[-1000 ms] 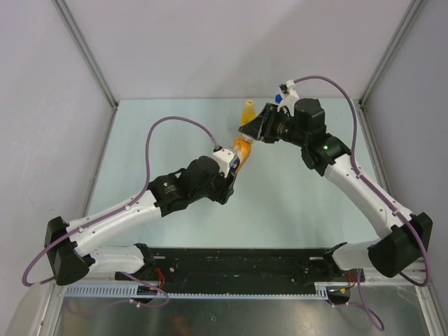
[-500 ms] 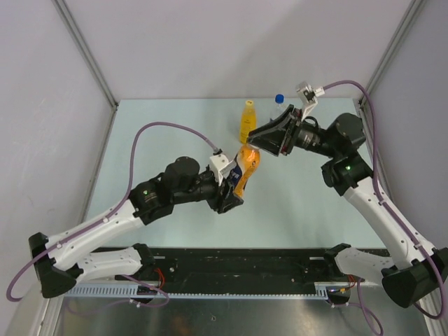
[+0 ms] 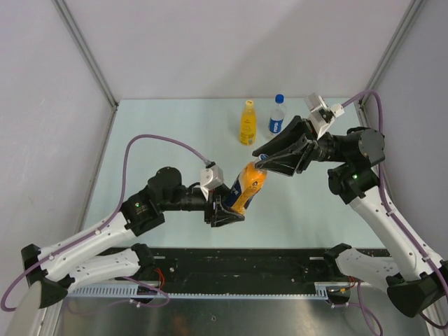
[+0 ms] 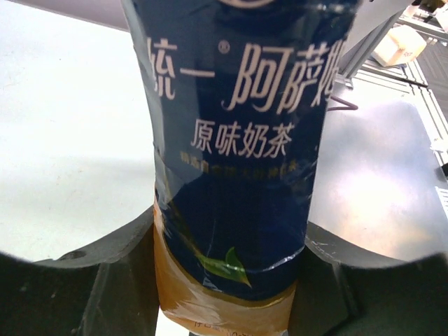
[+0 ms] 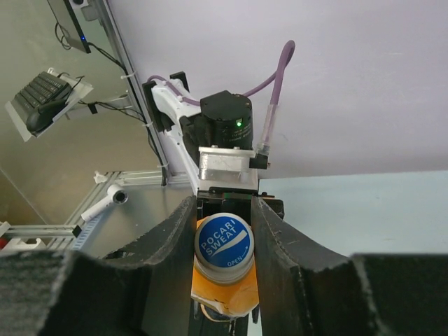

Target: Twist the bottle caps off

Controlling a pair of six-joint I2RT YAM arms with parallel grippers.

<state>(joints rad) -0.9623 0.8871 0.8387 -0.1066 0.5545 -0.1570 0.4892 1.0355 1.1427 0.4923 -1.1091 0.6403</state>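
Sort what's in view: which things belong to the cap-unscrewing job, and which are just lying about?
Job: orange bottle in left gripper; its cap in right gripper; yellow bottle and clear bottle, both capped, at the back.
Lying about: keyboard and pale box, both off the table.

Left arm (image 3: 105, 227) and right arm (image 3: 381, 217) reach inward, wrists facing, jaws seemingly clamped.

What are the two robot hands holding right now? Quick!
Left gripper: closed around the orange bottle, holding it off the table.
Right gripper: closed on that bottle's cap.
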